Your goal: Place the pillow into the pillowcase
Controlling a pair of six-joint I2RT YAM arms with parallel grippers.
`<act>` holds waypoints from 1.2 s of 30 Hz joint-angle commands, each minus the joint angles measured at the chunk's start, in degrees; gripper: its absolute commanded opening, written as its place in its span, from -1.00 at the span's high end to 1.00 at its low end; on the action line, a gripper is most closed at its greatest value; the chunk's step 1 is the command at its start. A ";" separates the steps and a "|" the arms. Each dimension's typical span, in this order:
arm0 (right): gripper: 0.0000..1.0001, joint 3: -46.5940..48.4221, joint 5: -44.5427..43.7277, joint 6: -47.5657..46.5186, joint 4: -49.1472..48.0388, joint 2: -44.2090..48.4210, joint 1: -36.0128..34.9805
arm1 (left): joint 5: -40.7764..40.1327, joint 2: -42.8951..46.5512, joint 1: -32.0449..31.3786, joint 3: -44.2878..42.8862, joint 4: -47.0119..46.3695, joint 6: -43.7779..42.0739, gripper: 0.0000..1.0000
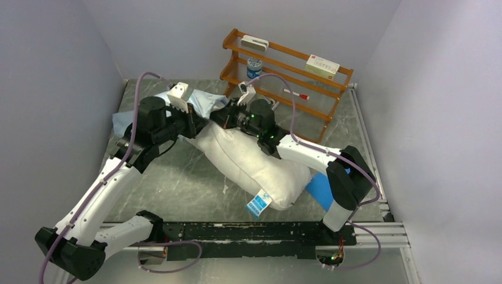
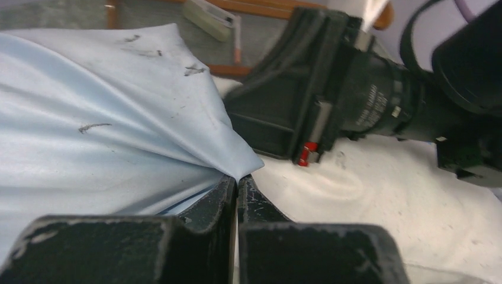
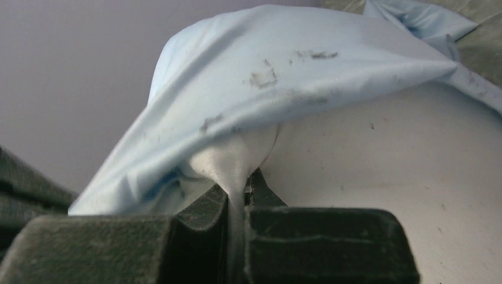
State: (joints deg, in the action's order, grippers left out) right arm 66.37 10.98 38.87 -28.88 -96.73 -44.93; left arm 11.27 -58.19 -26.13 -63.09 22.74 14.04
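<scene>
Overhead: pillow (image 1: pixel 254 168) lies diagonally mid-bench (image 1: pixel 177 189), tag end near, far end under both arms. Pillowcase (image 1: pixel 201 102) is bunched at the far left and draped over that far end. Both gripper tips are buried from this angle.

Left wrist view fills that in: left gripper (image 2: pixel 237 184) fingers pressed together, pinching a fold of the pillowcase, right arm's wrist just beyond.

Right wrist view: right gripper (image 3: pixel 238 189) clamped on off-white fabric, probably the pillow's corner (framing is tight), pillowcase hooded over it.
</scene>
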 commanded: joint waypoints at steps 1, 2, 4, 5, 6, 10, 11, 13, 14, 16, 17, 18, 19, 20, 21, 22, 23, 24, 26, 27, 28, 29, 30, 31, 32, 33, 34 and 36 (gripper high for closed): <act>1.00 1.68 -6.30 3.55 -11.14 0.36 0.58 | 19.14 0.79 -1.46 2.39 -9.30 4.81 0.91; 1.00 1.40 -7.45 3.82 -11.59 0.76 0.68 | 21.30 0.72 -1.47 2.86 -10.01 5.81 0.91; 1.00 0.28 -9.23 4.32 -12.94 1.69 1.16 | 25.13 0.76 -1.47 2.93 -10.82 7.58 0.90; 1.00 -0.35 -9.94 4.36 -13.46 2.29 1.40 | 26.19 1.04 -1.46 2.66 -11.40 8.48 0.91; 1.00 -1.11 -10.39 4.28 -13.89 3.03 1.61 | 27.26 1.29 -1.47 2.32 -12.13 9.32 0.91; 1.00 -3.30 -10.89 3.31 -14.09 5.70 2.40 | 28.61 2.33 -1.42 0.97 -15.50 13.11 0.90; 1.00 -3.71 -10.52 2.81 -14.53 6.24 2.43 | 28.71 2.26 -1.45 0.76 -15.54 13.35 0.90; 1.00 -3.72 -5.94 0.73 -14.25 6.88 2.36 | 28.34 1.77 -1.47 0.48 -14.14 12.75 0.91; 1.00 -4.01 -3.15 -0.68 -13.27 7.23 1.99 | 27.48 1.45 -1.47 0.32 -12.68 12.00 0.90; 1.00 -5.78 1.10 -5.15 -10.98 8.14 0.67 | 24.31 1.16 -1.47 -0.76 -7.70 9.73 0.90; 1.00 -6.58 3.03 -7.53 -8.95 8.45 0.00 | 22.49 1.31 -1.47 -1.65 -5.42 8.43 0.86; 1.00 -6.90 4.62 -9.77 -6.23 8.38 -0.47 | 20.53 1.93 -1.47 -2.22 -3.72 7.67 0.77; 1.00 -7.32 6.17 -11.64 -3.56 8.18 -0.89 | 17.96 3.15 -1.47 -2.32 -3.38 7.86 0.59; 1.00 -7.96 7.52 -13.64 -1.85 7.95 -1.32 | 15.55 4.20 -1.47 -2.39 -3.25 8.12 0.37; 0.99 -8.61 8.15 -16.12 -0.09 7.86 -1.77 | 13.20 5.01 -1.45 -2.75 -2.95 8.12 0.25; 0.90 -9.03 8.23 -17.69 2.67 7.87 -2.27 | 11.15 5.58 -1.46 -3.44 -2.55 8.11 0.17; 0.80 -9.21 8.24 -19.42 4.69 7.91 -2.72 | 8.29 5.96 -1.47 -4.55 -1.74 8.22 0.11; 0.71 -9.31 8.12 -20.59 6.78 8.24 -3.01 | 6.02 6.10 -1.47 -5.54 -0.90 8.27 0.06; 0.47 -9.83 8.62 -21.57 9.28 9.69 -3.12 | 2.22 5.91 -1.47 -7.48 1.35 7.61 -0.05; 0.33 -10.14 9.23 -21.86 10.49 10.87 -3.02 | 0.34 5.53 -1.47 -8.55 2.66 6.99 -0.09; 0.14 -10.26 10.13 -22.34 11.91 12.07 -2.94 | -1.66 4.90 -1.47 -9.64 4.25 6.31 -0.11; 0.01 -10.14 11.41 -22.72 13.92 13.17 -2.71 | -3.96 4.25 -1.47 -10.40 5.70 5.74 -0.13; -0.12 -9.52 12.87 -23.09 16.69 13.99 -2.26 | -5.76 3.45 -1.47 -11.07 7.16 5.02 -0.15; -0.20 -8.38 14.38 -23.51 19.70 14.54 -1.70 | -7.15 2.52 -1.47 -11.46 8.71 4.01 -0.17; -0.26 -7.56 15.62 -23.88 22.92 15.03 -0.99 | -8.71 1.58 -1.47 -11.84 9.86 2.85 -0.18; -0.32 -7.11 16.62 -24.36 25.51 15.60 -0.11 | -10.29 0.46 -1.47 -12.17 11.00 1.97 -0.19; -0.39 -6.91 16.95 -24.60 27.91 16.40 0.83 | -11.07 -0.61 -1.47 -12.53 12.08 1.10 -0.20; -0.50 -7.26 16.89 -24.52 31.35 18.50 3.11 | -13.79 -2.71 -1.45 -13.18 13.57 -0.34 -0.24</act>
State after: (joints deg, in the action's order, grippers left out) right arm 58.11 24.91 16.64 -9.28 -81.45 -45.39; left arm 6.07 -56.77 -27.24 -74.98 29.02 18.06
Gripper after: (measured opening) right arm 0.714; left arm 0.602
